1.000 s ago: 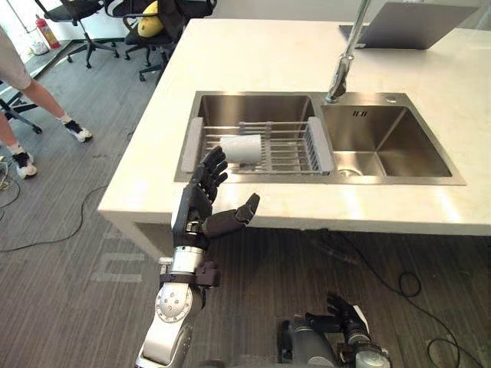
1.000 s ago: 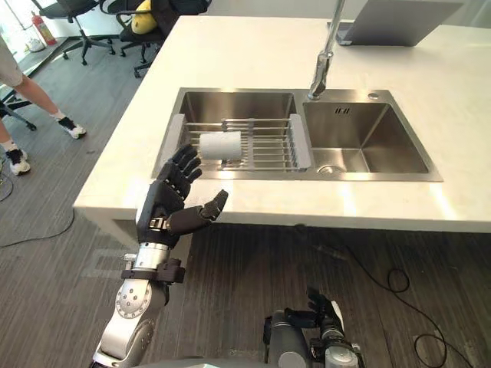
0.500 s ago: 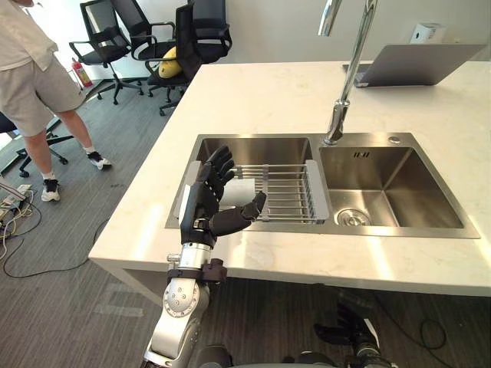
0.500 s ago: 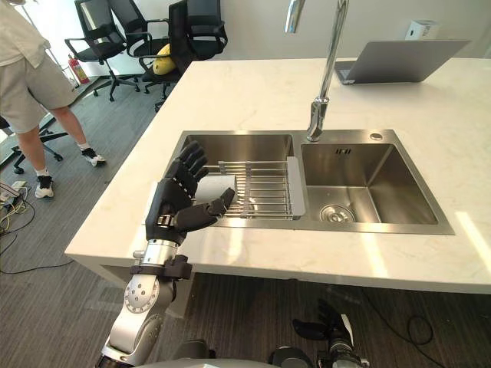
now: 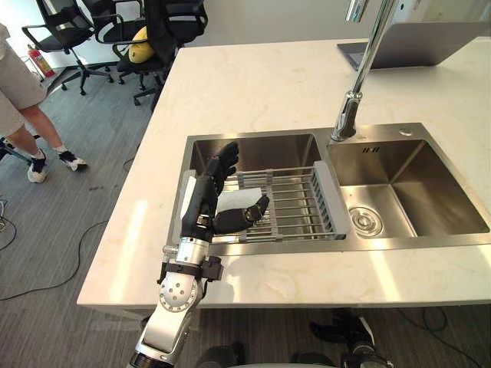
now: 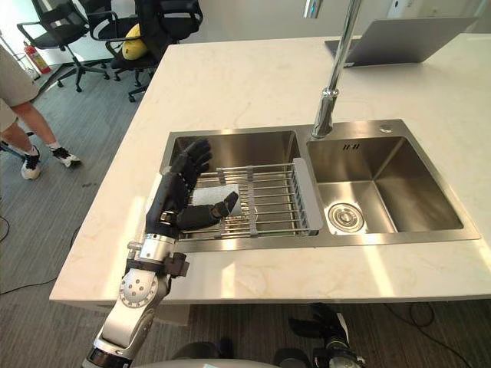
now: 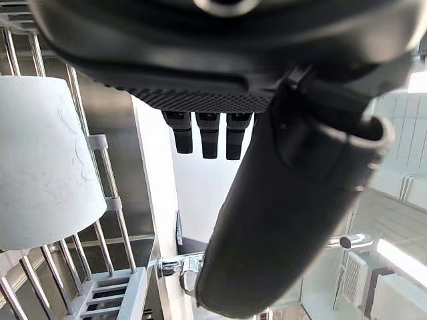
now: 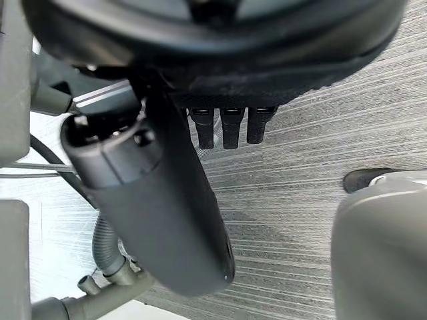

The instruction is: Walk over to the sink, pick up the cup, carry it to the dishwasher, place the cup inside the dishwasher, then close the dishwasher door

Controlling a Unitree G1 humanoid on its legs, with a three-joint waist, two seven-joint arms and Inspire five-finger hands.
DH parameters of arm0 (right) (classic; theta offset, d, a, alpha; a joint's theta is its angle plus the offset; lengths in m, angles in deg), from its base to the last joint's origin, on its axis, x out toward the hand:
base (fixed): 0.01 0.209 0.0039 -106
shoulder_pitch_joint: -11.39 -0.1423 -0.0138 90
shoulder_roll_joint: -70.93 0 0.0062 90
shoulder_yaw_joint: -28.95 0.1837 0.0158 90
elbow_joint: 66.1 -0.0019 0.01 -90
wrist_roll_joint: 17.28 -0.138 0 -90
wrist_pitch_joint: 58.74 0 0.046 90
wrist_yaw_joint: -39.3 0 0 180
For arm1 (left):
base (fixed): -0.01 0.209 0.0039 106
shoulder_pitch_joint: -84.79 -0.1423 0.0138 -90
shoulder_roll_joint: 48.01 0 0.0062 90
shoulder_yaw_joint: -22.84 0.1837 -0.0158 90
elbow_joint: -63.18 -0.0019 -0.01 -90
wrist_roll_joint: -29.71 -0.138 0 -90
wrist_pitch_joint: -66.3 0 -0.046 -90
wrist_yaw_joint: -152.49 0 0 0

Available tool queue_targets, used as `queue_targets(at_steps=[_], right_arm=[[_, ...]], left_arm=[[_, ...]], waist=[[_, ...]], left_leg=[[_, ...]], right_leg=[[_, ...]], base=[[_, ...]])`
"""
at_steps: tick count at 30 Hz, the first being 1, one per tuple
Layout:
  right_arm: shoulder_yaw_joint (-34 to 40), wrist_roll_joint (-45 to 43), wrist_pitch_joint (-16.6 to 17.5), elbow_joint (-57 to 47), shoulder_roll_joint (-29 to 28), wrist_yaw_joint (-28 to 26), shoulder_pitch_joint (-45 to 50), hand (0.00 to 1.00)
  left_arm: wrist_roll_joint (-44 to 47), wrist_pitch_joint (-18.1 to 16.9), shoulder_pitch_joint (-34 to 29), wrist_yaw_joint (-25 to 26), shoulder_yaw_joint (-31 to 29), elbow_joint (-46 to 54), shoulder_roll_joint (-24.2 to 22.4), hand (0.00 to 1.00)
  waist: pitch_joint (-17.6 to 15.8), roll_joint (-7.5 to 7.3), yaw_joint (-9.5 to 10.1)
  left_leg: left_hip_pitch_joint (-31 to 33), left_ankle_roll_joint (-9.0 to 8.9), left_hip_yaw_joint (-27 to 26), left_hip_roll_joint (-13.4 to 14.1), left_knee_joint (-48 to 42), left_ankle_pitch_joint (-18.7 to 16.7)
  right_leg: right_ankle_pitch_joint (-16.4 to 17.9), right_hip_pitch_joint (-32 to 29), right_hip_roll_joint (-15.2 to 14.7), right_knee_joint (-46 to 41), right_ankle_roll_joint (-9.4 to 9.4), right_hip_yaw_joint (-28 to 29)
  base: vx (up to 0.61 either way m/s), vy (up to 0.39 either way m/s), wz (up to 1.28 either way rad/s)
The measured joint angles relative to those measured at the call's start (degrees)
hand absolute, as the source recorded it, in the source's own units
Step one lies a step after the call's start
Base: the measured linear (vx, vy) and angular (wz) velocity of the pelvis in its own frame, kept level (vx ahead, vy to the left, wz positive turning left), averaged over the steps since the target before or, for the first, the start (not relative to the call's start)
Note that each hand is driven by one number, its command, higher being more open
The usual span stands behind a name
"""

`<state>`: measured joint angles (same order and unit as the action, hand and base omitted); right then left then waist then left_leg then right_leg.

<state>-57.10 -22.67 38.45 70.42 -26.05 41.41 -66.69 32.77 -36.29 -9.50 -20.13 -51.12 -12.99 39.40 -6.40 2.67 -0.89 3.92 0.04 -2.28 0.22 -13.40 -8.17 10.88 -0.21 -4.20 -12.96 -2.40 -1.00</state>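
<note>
The left hand (image 5: pixel 209 205) has come in from the counter's near edge and now hangs over the sink's left basin, its wrist above the marble countertop (image 5: pixel 261 84). The whole view has shifted along with it.

Its fingers (image 5: pixel 222 159) are straight and spread and the thumb sticks out to the side, clamped on nothing. The cup (image 5: pixel 244 198), white, lies on its side on the wire dish rack (image 5: pixel 295 203), below the open hand. In the wrist view it sits just beside the palm, and I can't tell whether they touch.

The rack spans the left basin of the steel sink (image 5: pixel 399 130), resting across it with grey end pieces. The right basin (image 5: pixel 418 192) shows its round drain strainer (image 5: pixel 367 221). A tall tap (image 5: pixel 360 69) rises at the divide between the two basins.

The right hand (image 8: pixel 220 40) hangs low over the grey carpet (image 8: pixel 320 133), fingers straight, holding nothing.

A laptop (image 5: pixel 418 34) sits open on the far corner of the counter. Off to the left a person (image 5: pixel 23 92) stands near some office chairs (image 5: pixel 165 23).
</note>
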Motion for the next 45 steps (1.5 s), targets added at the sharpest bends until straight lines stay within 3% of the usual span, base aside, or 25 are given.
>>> queue_targets(at_steps=[6, 12, 22, 35, 45], right_arm=[[-1.67, 0.01, -0.01, 0.07, 0.34, -1.25, 0.35, 0.9], [-2.07, 0.06, -0.01, 0.17, 0.35, -2.21, 0.03, 0.9], [-2.25, 0.14, -0.01, 0.15, -0.17, -2.99, 1.12, 0.9], [-2.21, 0.54, 0.02, -0.1, -0.21, -3.0, 1.86, 0.9], [-2.23, 0.57, 0.18, -0.1, -0.22, -2.91, 1.78, 0.9]], left_arm=[[-5.84, 0.39, 2.38, -0.57, -1.32, -0.9, 2.4, 0.9], [-11.33, 1.95, 4.59, -1.42, -3.54, -7.35, 4.68, 0.9], [-19.44, 2.76, 4.7, -1.39, -5.72, -9.98, 8.57, 0.9], [-28.5, 4.06, 8.4, -1.42, -5.66, -14.46, 12.55, 0.9], [-35.41, 4.82, 11.61, -1.18, -5.44, -17.06, 13.07, 0.9]], waist=[[2.06, -0.49, -0.05], [2.1, -0.54, -0.13], [2.23, -0.93, -0.12], [2.59, -1.72, -0.49], [2.5, -1.91, -1.49]], left_leg=[[-1.52, -0.64, -0.15, 0.63, 4.06, 1.79], [-2.99, -0.76, -0.03, 0.9, 8.84, 5.25], [-3.65, -0.61, -0.02, 0.49, 13.29, 8.67], [-3.65, -0.24, 0.1, 0.15, 14.38, 9.34], [-3.7, -0.21, 0.11, 0.11, 14.45, 9.43]], right_leg=[[-1.1, 0.16, 1.07, 1.53, 0.45, 0.79], [-4.63, 1.44, 1.27, 6.29, 0.67, 0.74], [-8.45, 1.99, 1.04, 11.24, 0.07, 0.83], [-8.93, 2.03, 1.17, 12.41, -0.03, 0.8], [-8.94, 1.88, 1.12, 12.47, 0.0, 0.81]], base=[[0.03, -0.046, -0.08], [-0.05, -0.012, -0.02], [-0.07, 0.016, 0.0], [0.01, -0.001, 0.0], [-0.01, -0.002, 0.0]])
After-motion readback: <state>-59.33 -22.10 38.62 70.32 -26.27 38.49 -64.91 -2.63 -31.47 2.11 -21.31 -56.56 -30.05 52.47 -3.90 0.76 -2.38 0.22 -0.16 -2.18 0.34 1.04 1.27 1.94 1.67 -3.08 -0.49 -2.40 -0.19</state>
